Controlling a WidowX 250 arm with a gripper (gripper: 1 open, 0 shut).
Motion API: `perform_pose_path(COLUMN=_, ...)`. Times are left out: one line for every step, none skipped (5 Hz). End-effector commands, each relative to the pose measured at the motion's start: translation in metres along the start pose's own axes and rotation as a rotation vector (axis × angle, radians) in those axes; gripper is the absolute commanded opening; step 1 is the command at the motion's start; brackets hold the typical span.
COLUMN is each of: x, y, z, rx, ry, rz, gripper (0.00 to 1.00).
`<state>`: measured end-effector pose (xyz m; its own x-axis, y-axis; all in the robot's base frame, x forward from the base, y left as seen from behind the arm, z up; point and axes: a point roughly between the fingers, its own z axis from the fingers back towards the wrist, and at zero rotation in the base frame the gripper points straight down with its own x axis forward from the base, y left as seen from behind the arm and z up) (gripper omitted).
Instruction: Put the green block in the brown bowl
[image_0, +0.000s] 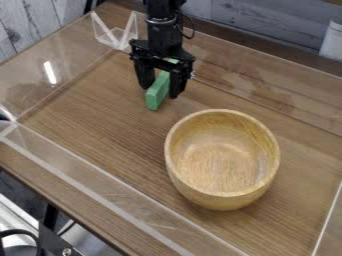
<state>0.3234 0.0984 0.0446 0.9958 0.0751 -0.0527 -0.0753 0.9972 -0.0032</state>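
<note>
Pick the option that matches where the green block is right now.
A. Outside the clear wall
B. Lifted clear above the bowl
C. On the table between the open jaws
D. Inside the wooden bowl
C: the green block lies on the wooden table with the gripper straddling it, jaws open, and the brown bowl is empty.

You have bare wooden tabletop (94, 140) between green block (158, 90) and brown bowl (222, 157); clear acrylic walls (80, 205) fence the edges.
</note>
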Motion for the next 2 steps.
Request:
perform_pose_path(x=0.0114, y=0.0057, z=0.0268, rx=0.020, ry=-0.086, rz=-0.002, gripper=1.00)
perform_pose_path(x=0.0117, y=0.0050, z=0.0338, rx=0.021, ry=-0.101, rz=-0.010, gripper=1.00)
